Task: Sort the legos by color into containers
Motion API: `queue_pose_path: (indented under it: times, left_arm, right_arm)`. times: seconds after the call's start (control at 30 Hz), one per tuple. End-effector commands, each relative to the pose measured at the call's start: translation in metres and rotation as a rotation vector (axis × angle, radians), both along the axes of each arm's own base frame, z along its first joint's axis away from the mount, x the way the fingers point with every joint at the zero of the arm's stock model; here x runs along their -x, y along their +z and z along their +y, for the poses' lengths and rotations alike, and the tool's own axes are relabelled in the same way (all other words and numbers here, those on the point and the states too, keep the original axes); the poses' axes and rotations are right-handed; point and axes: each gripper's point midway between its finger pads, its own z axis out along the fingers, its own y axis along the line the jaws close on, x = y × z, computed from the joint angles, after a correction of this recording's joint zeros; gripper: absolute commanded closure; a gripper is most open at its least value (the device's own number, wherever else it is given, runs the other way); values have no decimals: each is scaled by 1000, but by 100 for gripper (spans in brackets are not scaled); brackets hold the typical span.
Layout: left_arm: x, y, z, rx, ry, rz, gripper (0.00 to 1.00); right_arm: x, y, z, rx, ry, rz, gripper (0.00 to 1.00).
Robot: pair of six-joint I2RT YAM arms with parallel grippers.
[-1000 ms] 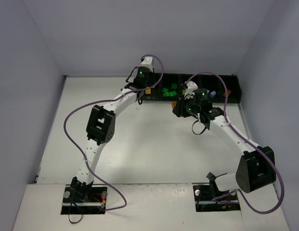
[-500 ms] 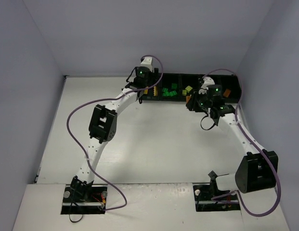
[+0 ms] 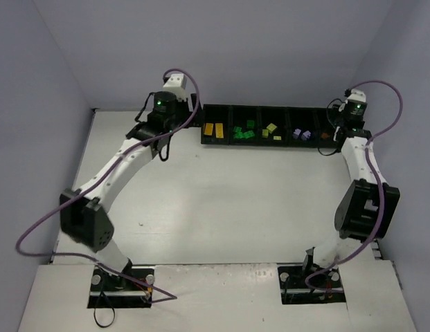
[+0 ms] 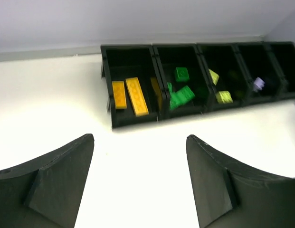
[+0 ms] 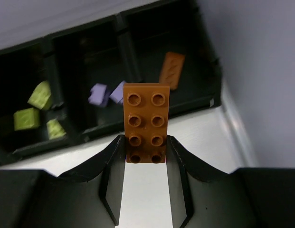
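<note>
The containers are a long black tray [image 3: 260, 144] at the back of the table. From left to right its compartments hold yellow legos [image 4: 130, 95], dark green legos [image 4: 181, 90], lime legos [image 4: 218, 88], lavender legos [image 5: 104, 94] and one flat orange-brown lego [image 5: 172, 70]. My left gripper [image 4: 140, 140] hangs open and empty over bare table, in front of and left of the tray's yellow end. My right gripper [image 5: 144, 147] is shut on an orange-brown eight-stud lego [image 5: 146, 121]. It holds that brick at the tray's front edge, between the lavender and orange-brown compartments.
The grey right wall [image 3: 391, 104] stands close beside the right arm and the tray's right end. The back wall runs just behind the tray. Purple cables [image 3: 183, 72] loop above both wrists. White table [image 3: 228, 200] stretches in front of the tray.
The left gripper opened over the yellow compartment, then drew back to the left, empty. The right arm carried the orange-brown lego rightward to the tray's right end.
</note>
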Motion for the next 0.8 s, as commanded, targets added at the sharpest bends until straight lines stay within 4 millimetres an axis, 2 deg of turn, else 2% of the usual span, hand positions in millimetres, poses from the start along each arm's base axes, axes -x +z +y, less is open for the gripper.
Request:
queue_pose_path:
  times: [0.0, 0.03, 0.07, 0.1, 0.13, 0.17, 0.2, 0.27, 0.3, 0.37, 0.4, 0.47, 0.5, 0.53, 0.57, 0.63, 0.77]
  left_arm:
    - [56, 18, 26, 21, -3, 11, 28]
    - [71, -9, 33, -7, 0, 68, 28]
    - [81, -13, 40, -13, 8, 75, 28]
    - [96, -4, 51, -6, 25, 47, 28]
    - [106, -13, 56, -12, 28, 71, 28]
    - [116, -32, 66, -36, 53, 104, 28]
    - [128, -25, 75, -22, 76, 86, 28]
    - [145, -45, 84, -36, 92, 137, 28]
    - [154, -40, 90, -26, 103, 124, 28]
    - [167, -55, 100, -37, 129, 163, 28]
    - [174, -52, 104, -28, 138, 151, 28]
    - [183, -62, 114, -43, 169, 173, 28]
    - [187, -60, 118, -38, 178, 166, 28]
    - [191, -63, 121, -46, 184, 175, 28]
    - [192, -63, 123, -51, 195, 173, 28]
    - [196, -65, 126, -58, 202, 184, 28]
    - [198, -58, 130, -61, 214, 177, 28]
  right_arm:
    - [-38, 36, -50, 115, -49, -131, 100]
    - [-45, 35, -55, 135, -33, -128, 100]
    - [-52, 34, -56, 145, -18, -127, 100]
    - [-61, 42, -58, 171, 4, -141, 100]
    - [-69, 25, -62, 169, 9, -112, 100]
    - [-73, 22, -64, 171, 11, -108, 100]
    - [-84, 12, -65, 171, 35, -99, 100]
    - [-93, 2, -66, 171, 56, -87, 100]
    - [-98, -5, -65, 165, 65, -80, 99]
    - [-110, -20, -64, 151, 93, -68, 95]
    - [-113, -25, -64, 146, 102, -64, 93]
    - [-121, -35, -64, 136, 111, -56, 76]
    - [-123, -43, -64, 129, 114, -46, 67]
    - [-125, -43, -64, 129, 118, -48, 53]
    - [-128, -40, -64, 132, 117, -57, 47]
    - [-130, -34, -63, 133, 120, -68, 36]
    - [-128, -3, -56, 142, 122, -110, 27]
